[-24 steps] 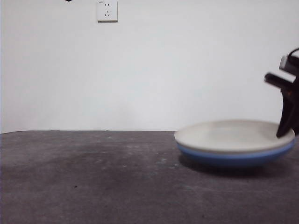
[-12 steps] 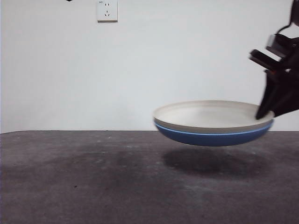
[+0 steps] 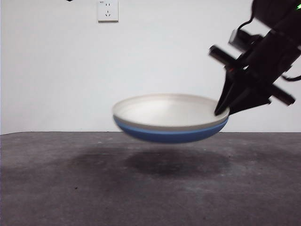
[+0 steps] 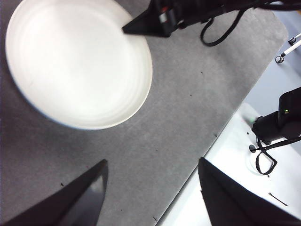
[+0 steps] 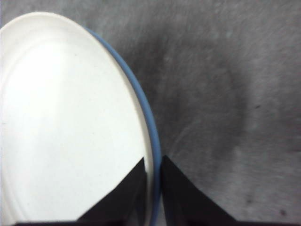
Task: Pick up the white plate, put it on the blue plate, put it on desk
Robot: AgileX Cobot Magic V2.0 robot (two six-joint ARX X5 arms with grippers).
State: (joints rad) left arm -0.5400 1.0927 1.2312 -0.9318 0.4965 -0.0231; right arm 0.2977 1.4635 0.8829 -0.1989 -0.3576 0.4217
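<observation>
On the far left, high above the desk (image 3: 56, 179), the left gripper (image 4: 150, 197) waits with its jaws spread wide and nothing between them, looking down on the scene. Moving right, the white plate (image 3: 164, 110) sits nested in the blue plate (image 3: 169, 134), and the pair hangs in the air, clear of the desk, with a soft shadow beneath. At the stack's right edge the right gripper (image 3: 225, 110) has its jaws pinched tight over both rims together, one jaw on top of the white plate, the other under the blue.

To my eye the job now is setting the stack down. It is held by one edge only, so it wants to sag; I would keep it level, lower slowly, and let the blue base meet the desk flat before easing the jaws apart.
</observation>
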